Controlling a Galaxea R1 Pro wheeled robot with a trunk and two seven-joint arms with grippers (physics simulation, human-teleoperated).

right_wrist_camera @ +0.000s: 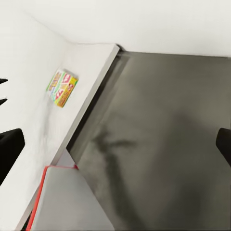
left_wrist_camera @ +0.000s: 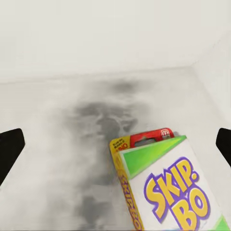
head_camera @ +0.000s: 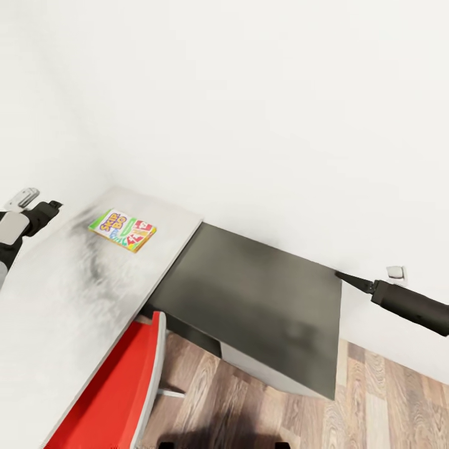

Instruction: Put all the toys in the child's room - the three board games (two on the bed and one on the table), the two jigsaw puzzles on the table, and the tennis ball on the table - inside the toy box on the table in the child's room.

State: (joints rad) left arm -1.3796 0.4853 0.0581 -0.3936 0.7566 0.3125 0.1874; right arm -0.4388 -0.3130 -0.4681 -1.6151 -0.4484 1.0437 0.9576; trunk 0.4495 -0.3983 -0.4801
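White walls (head_camera: 249, 93) meet in a corner behind the table (head_camera: 56, 299), whose light grey top carries a dark smudge. Beside it a dark grey surface lies level above the wood-plank floor (head_camera: 374, 405). A red chair (head_camera: 118, 393) is tucked under the table's near edge. The Skip-Bo box (head_camera: 123, 229) lies flat on the table near its far corner, close ahead of the left gripper (left_wrist_camera: 115, 149), whose jaws are spread wide and empty. The right gripper (right_wrist_camera: 115, 144) hangs over the dark surface, also wide open, holding nothing. A small white outlet (head_camera: 396, 272) sits on the wall.
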